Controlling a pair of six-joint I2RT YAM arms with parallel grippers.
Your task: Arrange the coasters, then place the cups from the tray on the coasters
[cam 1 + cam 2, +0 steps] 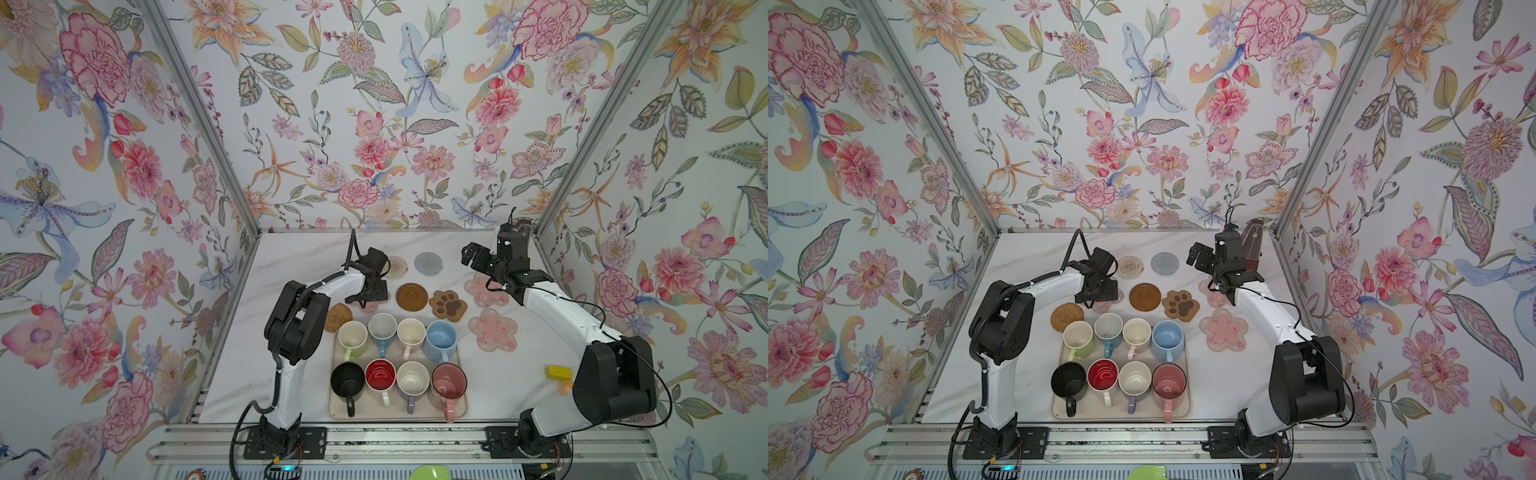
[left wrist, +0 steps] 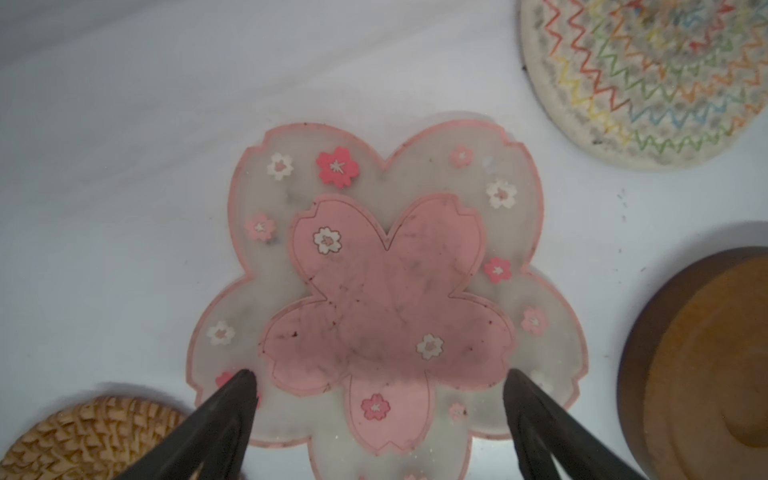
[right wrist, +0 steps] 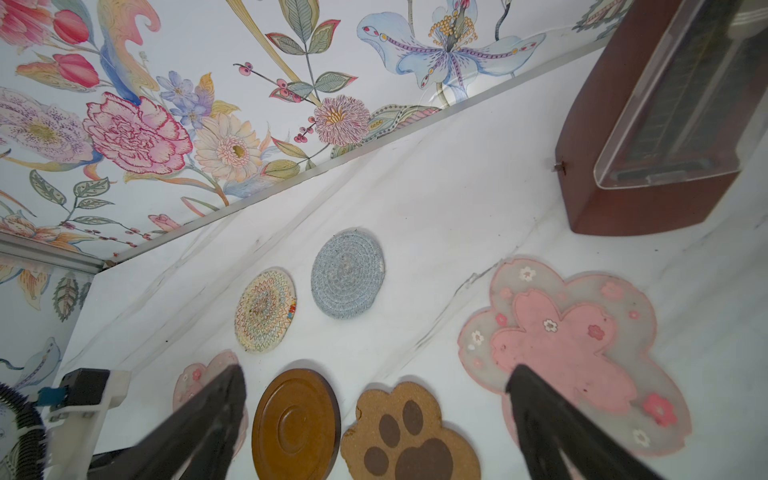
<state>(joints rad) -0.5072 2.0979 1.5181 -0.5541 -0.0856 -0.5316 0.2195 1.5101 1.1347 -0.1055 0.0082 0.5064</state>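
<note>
Eight mugs stand packed rim to rim on the tray, hardly a gap between them. Bare table lies open at the left and along the far edge. A brown metronome fills the far right corner; a yellow block sits near right.

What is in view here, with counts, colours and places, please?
table: one, white marble.
tray: one, beige, front centre.
mugs: eight, light green, blue, cream, light blue, black, red-inside, lavender, pink, two rows on the tray.
woven coasters: two, beige and grey-blue, back centre.
rattan coaster: one, tan, left behind the tray.
disc coaster: one, brown, behind the tray.
paw coaster: one, brown, beside the disc coaster.
flower coasters: three, translucent pink, one left of the disc coaster, two right of the paw coaster.
metronome: one, brown, back right corner.
block: one, yellow, front right.
left gripper: one, black, open, over a flower coaster.
right gripper: one, black, open, back right.
</note>
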